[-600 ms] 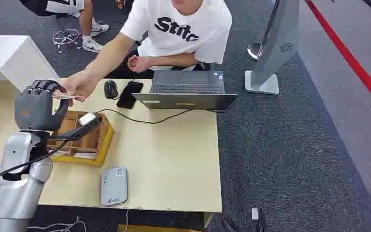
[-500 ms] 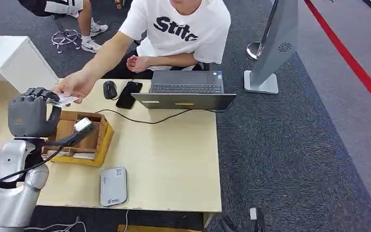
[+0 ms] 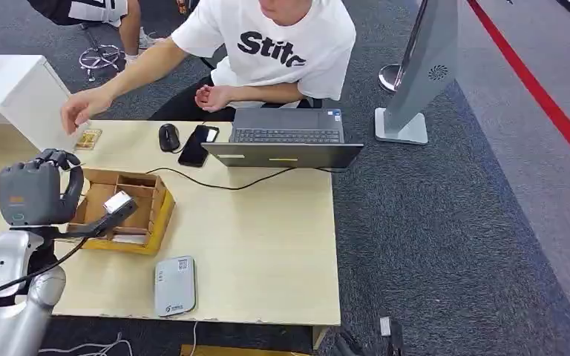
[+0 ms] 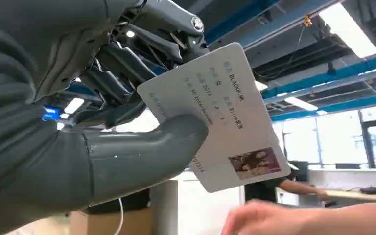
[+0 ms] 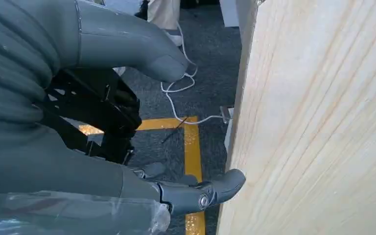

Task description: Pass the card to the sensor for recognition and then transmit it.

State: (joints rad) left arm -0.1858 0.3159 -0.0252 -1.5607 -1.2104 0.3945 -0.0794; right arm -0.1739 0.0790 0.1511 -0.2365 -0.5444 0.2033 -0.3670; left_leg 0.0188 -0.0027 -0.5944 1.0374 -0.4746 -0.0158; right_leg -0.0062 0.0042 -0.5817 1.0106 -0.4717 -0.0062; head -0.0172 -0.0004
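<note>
My left hand [image 3: 35,191] is raised over the table's left part, just left of the wooden box [image 3: 159,215]. In the left wrist view this hand [image 4: 78,122] pinches a white card [image 4: 225,112] with printed text and a small photo between thumb and fingers. The grey card sensor [image 3: 175,285] lies flat near the table's front edge, to the right of my left arm. A person's hand [image 3: 82,110] hovers at the far left of the table above a small tan card-like item [image 3: 87,139]. My right hand [image 5: 78,122] hangs beside the table's wooden side [image 5: 323,122], fingers apart and holding nothing.
A laptop [image 3: 288,137], a black phone [image 3: 199,144] and a mouse [image 3: 169,136] sit along the far edge in front of the seated person. A cable runs from the laptop toward the box. A white cabinet [image 3: 15,85] stands far left, a grey stand [image 3: 423,74] beyond the table's right end.
The person's hand has pulled away from my left hand's fingers toward the table's far left corner. My left hand has drawn back toward me.
</note>
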